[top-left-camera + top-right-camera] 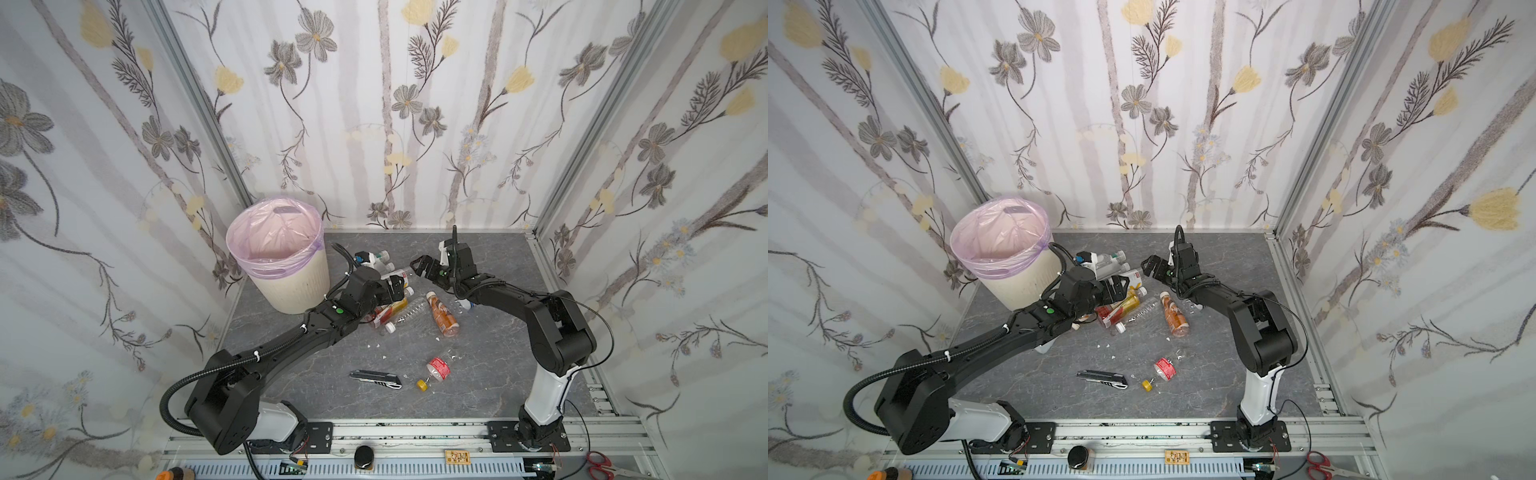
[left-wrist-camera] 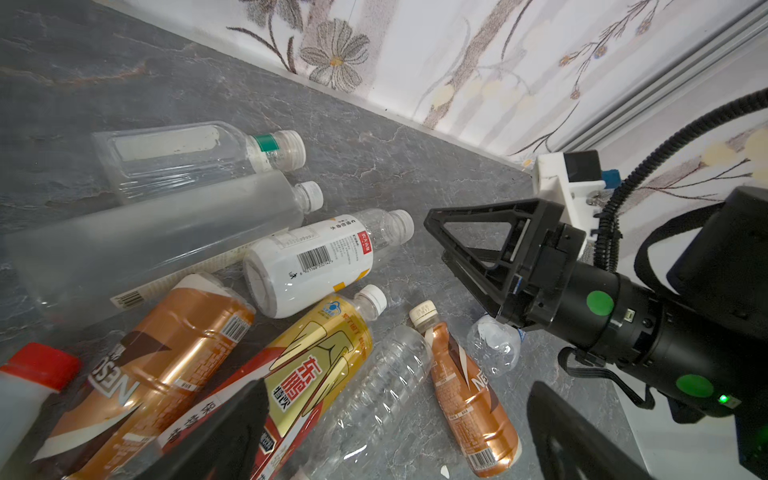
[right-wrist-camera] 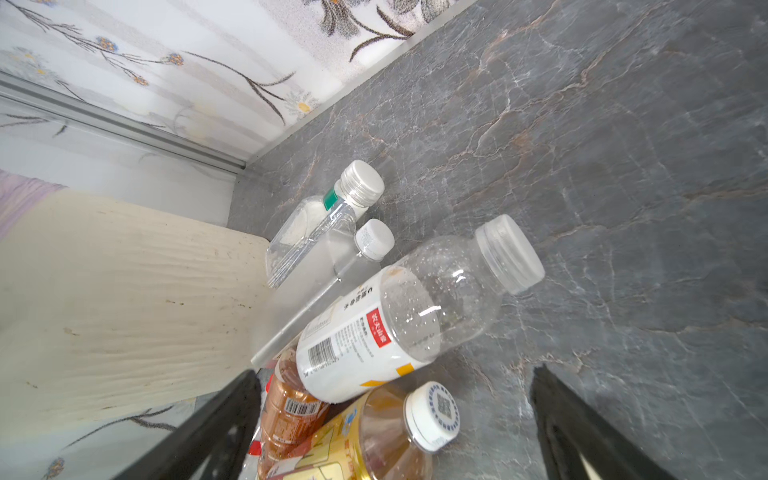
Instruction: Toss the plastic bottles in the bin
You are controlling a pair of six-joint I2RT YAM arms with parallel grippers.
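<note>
The bin (image 1: 291, 286) (image 1: 1017, 286), cream with a pink bag, stands at the back left. Several plastic bottles lie in a heap right of it: a white-labelled one (image 2: 307, 266) (image 3: 353, 345), a yellow-and-red one (image 2: 316, 353), a clear ribbed one (image 1: 409, 313) and amber ones (image 2: 469, 395) (image 1: 444, 313). My left gripper (image 1: 401, 291) (image 2: 397, 384) hovers open over the heap, the ribbed bottle between its fingers, untouched. My right gripper (image 1: 417, 268) (image 3: 395, 372) hangs open just right of the heap, holding nothing. A red-labelled bottle (image 1: 436, 370) with a yellow cap lies apart, nearer the front.
A grey-black utility knife (image 1: 376, 379) lies left of the red-labelled bottle. Small white scraps (image 1: 376, 345) dot the grey marbled floor. Flowered walls close in three sides. Beyond the aluminium rail at the front lie red scissors (image 1: 600, 463).
</note>
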